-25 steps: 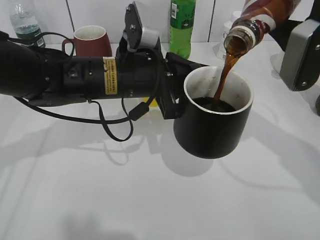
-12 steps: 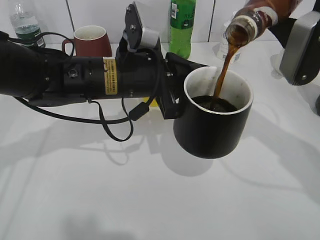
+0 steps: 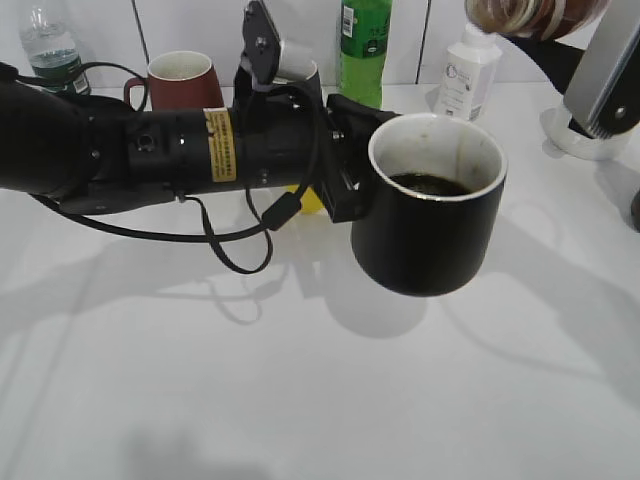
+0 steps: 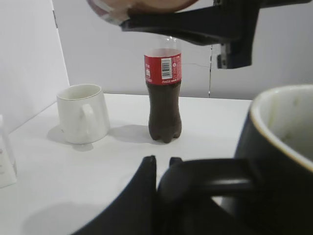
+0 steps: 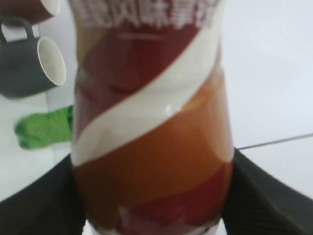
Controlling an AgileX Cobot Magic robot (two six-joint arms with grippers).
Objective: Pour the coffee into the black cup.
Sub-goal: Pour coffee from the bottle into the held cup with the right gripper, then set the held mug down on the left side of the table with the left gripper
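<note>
Left fingers (image 3: 340,170) clamped on black cup (image 3: 430,225), right fingers (image 5: 244,196) gripping coffee bottle (image 5: 151,122) above it.

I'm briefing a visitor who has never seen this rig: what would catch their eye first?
The black cup, held off the table at centre by the left gripper, with dark coffee inside. Next, the coffee bottle at top right, clamped in the right gripper, no stream falling.

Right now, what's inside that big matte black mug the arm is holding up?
The matte black mug holds dark coffee, pooled low beneath its stained off-white inner wall. How deep the coffee goes cannot be seen; the mug's opaque side hides it.
</note>
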